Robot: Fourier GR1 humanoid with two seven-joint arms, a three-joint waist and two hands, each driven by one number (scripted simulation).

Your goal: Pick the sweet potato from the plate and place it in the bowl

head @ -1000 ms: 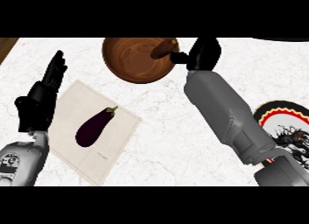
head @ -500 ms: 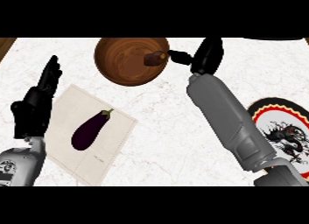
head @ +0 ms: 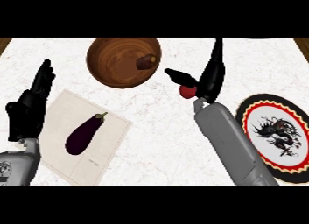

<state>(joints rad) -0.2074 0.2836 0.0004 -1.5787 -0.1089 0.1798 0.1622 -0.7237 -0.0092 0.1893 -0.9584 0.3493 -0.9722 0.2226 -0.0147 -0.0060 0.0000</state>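
Observation:
A brown sweet potato (head: 145,61) lies inside the wooden bowl (head: 114,65) at the top centre of the counter. My right hand (head: 208,76) is just right of the bowl, open with straight fingers pointing up and thumb spread towards the bowl, holding nothing. The plate (head: 299,131), black with a red ring and a dragon drawing, sits at the right with nothing on it, partly behind my right forearm. My left hand (head: 29,107) rests open at the left edge, fingers up.
A purple eggplant (head: 84,134) lies on a pale cutting board (head: 86,140) at the lower left, beside my left hand. Wooden edges of the counter show in the top corners.
My right hand has let go of the sweet potato and drawn back to the right of the bowl, fingers straightened. The sweet potato now lies in the bowl. The left hand has stayed put.

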